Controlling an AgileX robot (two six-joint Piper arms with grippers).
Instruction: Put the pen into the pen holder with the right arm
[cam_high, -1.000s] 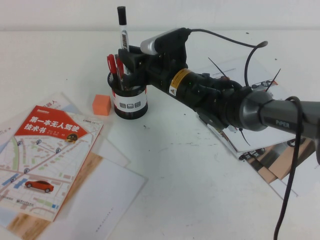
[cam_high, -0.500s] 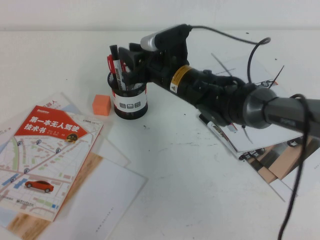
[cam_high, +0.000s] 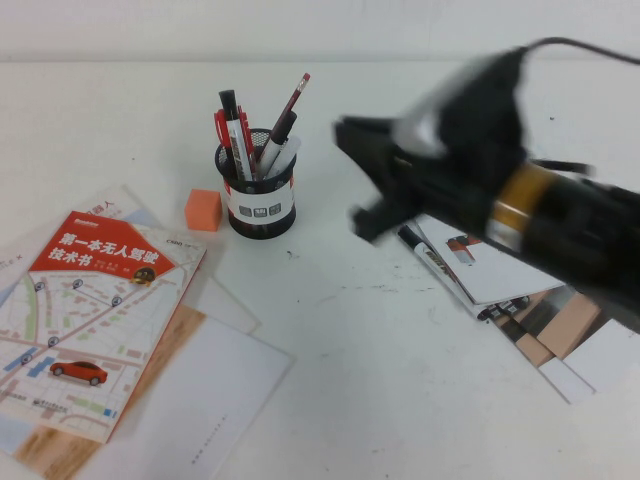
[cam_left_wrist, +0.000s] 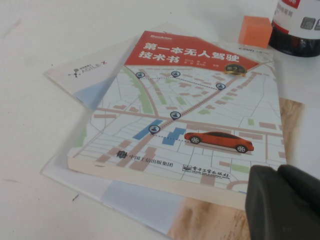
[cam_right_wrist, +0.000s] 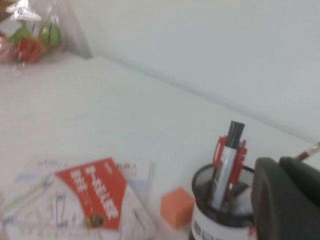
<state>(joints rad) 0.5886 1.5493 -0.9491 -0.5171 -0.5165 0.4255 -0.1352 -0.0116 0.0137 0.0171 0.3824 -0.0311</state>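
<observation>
The pen (cam_high: 236, 135), white barrel with a black cap, stands in the black mesh pen holder (cam_high: 260, 205) at the back middle of the table, among slim red pens. It also shows in the right wrist view (cam_right_wrist: 226, 165), inside the pen holder (cam_right_wrist: 212, 222). My right gripper (cam_high: 365, 175) is blurred, to the right of the holder and clear of it. In the right wrist view (cam_right_wrist: 285, 200) its pads lie together and hold nothing. My left gripper (cam_left_wrist: 282, 200) is shut and empty over the book's near corner. It is out of the high view.
A second black-capped marker (cam_high: 432, 262) lies on a stack of papers (cam_high: 505, 275) at the right. An orange block (cam_high: 203, 209) sits left of the holder. A red-topped map book (cam_high: 95, 300) lies on sheets at the left. A bag of fruit (cam_right_wrist: 30, 35) is far off.
The right gripper held the pen upright above the holder, let it drop in, then pulled back fast to the right, empty. The pen now stands in the holder.
</observation>
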